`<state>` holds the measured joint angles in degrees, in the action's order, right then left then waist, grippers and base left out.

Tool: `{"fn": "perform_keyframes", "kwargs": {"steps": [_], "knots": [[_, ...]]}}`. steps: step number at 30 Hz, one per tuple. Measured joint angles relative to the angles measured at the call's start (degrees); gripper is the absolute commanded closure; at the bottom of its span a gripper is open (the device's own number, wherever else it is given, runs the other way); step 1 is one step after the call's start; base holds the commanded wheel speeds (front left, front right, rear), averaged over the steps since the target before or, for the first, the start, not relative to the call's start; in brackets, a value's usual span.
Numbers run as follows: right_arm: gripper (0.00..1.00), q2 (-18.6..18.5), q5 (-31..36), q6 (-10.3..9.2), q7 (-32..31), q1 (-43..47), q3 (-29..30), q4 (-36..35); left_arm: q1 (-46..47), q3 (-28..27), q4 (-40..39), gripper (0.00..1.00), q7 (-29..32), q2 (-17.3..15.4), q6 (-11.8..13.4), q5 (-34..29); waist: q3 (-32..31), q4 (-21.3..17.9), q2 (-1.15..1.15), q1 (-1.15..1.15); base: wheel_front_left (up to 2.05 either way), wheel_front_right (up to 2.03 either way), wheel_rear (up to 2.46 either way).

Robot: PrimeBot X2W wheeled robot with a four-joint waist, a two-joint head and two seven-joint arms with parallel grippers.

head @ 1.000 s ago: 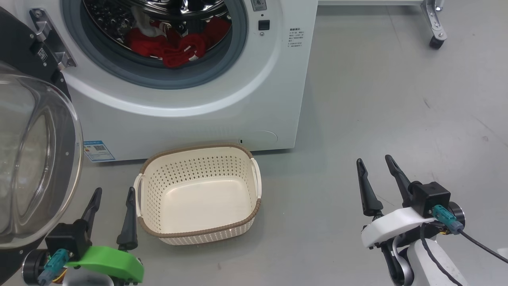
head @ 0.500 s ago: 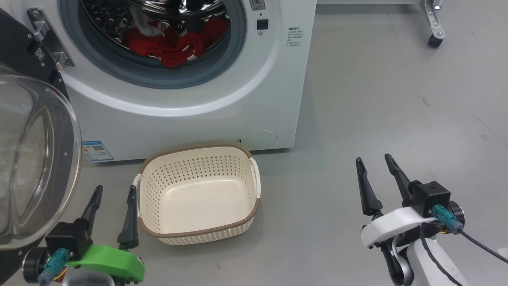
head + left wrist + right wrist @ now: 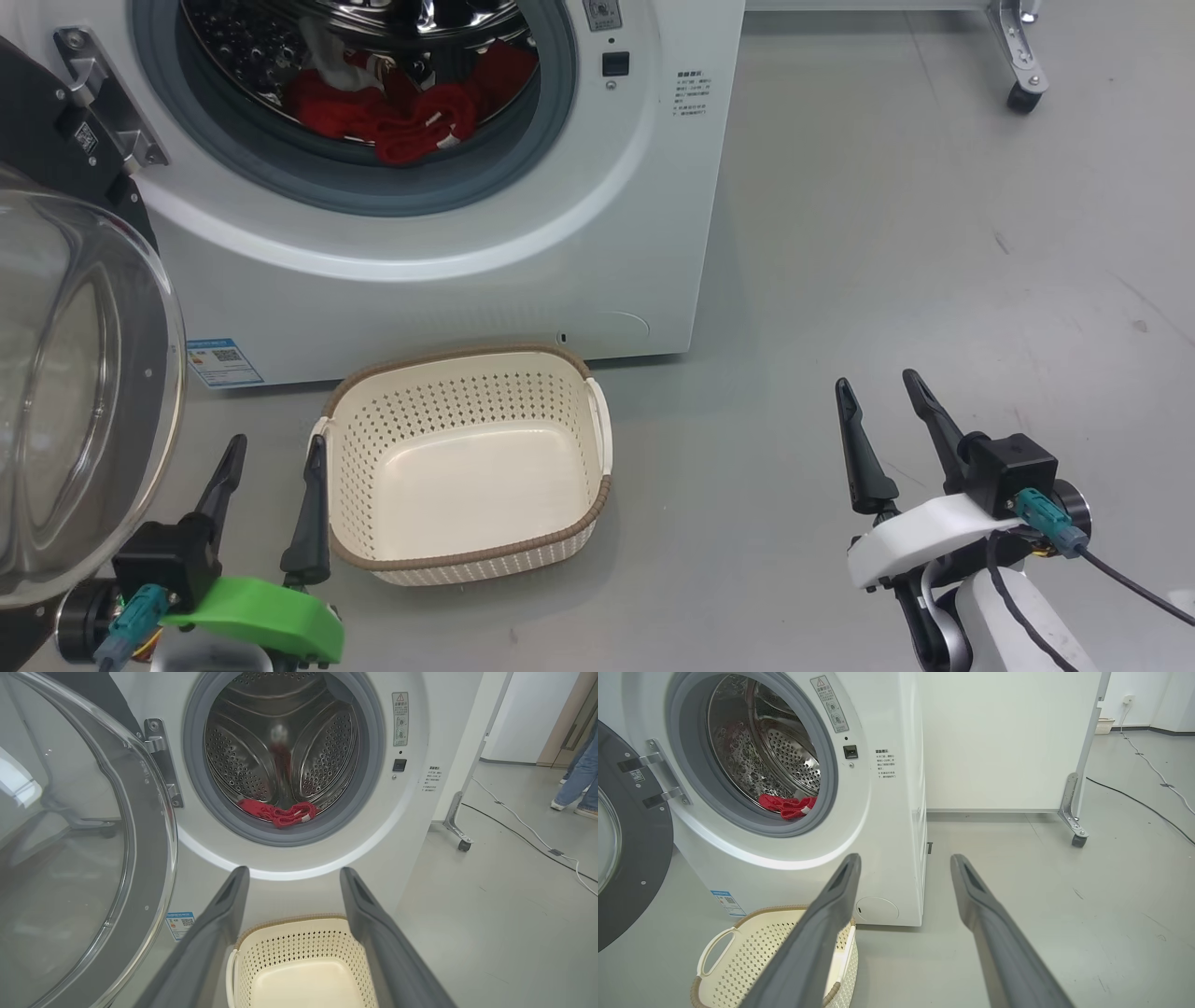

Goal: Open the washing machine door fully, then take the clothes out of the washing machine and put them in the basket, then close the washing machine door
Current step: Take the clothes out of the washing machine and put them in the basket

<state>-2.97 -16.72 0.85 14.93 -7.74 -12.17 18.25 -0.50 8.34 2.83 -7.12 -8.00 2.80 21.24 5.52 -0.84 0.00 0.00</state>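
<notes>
The white washing machine [image 3: 448, 280] stands ahead with its door [image 3: 75, 392] swung open to the left, the clear glass bowl bulging toward me. Red clothes [image 3: 392, 117] lie at the front of the steel drum, also seen as clothes [image 3: 280, 812] and clothes [image 3: 789, 805]. The cream basket [image 3: 467, 551] sits empty on the floor in front of the machine. My left gripper [image 3: 275, 453] is open beside the basket's left handle. My right gripper [image 3: 878, 387] is open over bare floor to the basket's right. Both hold nothing.
A white wheeled frame with a caster [image 3: 1022, 93] stands at the back right. Cables [image 3: 537, 840] run across the grey floor to the right, and a person's legs [image 3: 577, 779] show at the far right.
The head camera has shifted slightly, so the machine and the basket sit a little lower in view. Both grippers stay open in place.
</notes>
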Motion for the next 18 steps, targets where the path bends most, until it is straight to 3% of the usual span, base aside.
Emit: {"fn": "perform_keyframes", "kwargs": {"steps": [18], "knots": [[0.00, 0.1, -0.4, -0.09, 0.0, 0.0, -0.2, -0.2, 0.0, -0.4, -0.3, 0.00, -0.1, 0.0, 0.7, -1.1, 0.2, 0.0, 0.00, 0.00, 0.96, -0.96, 0.00]]}}
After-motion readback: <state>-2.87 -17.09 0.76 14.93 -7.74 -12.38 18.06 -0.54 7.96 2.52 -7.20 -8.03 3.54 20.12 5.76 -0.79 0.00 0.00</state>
